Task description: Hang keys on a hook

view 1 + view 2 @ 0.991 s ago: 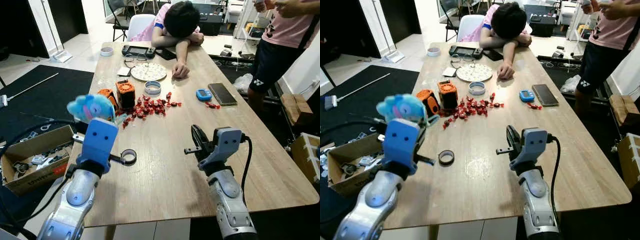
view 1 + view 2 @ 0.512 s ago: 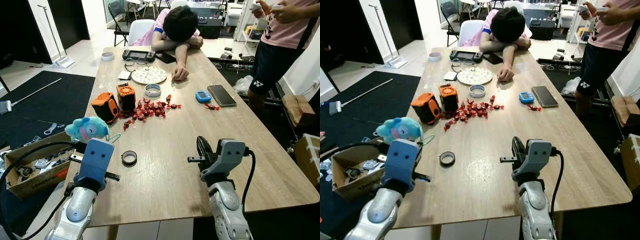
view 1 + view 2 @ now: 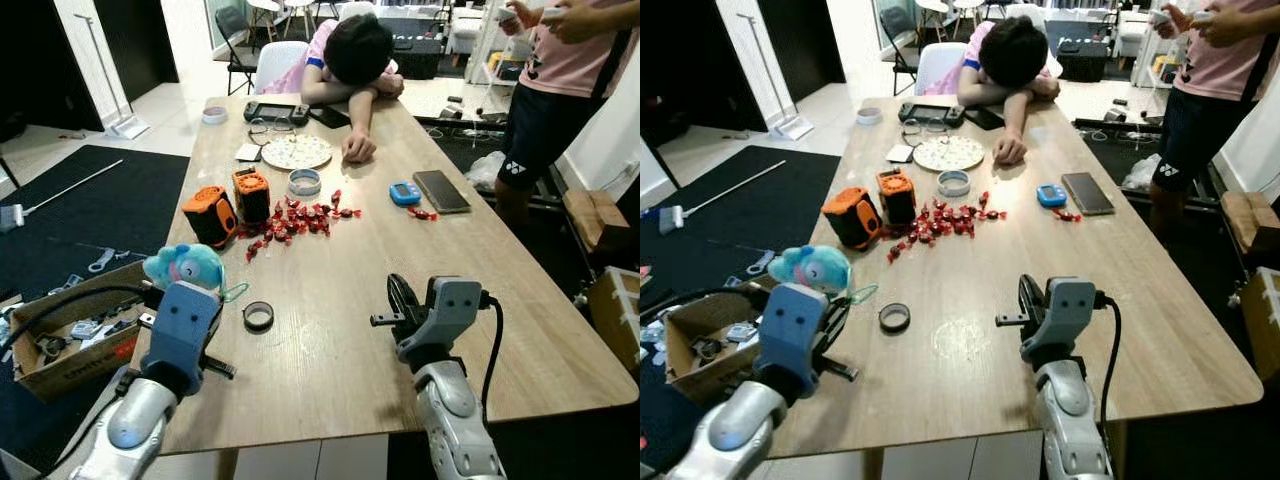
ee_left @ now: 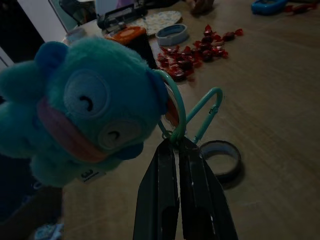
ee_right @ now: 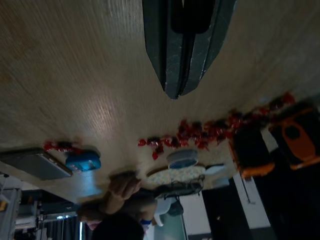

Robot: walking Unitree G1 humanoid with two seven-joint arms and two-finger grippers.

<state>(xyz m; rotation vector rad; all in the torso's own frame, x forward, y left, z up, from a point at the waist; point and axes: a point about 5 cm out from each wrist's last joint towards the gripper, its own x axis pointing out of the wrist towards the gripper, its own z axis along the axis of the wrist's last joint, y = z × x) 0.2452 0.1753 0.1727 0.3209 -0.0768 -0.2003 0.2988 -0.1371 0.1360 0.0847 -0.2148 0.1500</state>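
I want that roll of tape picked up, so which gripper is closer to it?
Left. The left gripper, shut on the plush keychain, hangs just beside the tape roll. The right gripper hovers over bare table farther off on the roll's other side.

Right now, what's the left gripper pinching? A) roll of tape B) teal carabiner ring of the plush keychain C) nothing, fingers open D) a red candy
B: in the left wrist view the left gripper has its fingers shut on the teal carabiner ring, with the blue plush hanging off it; the roll of tape lies on the table beyond.
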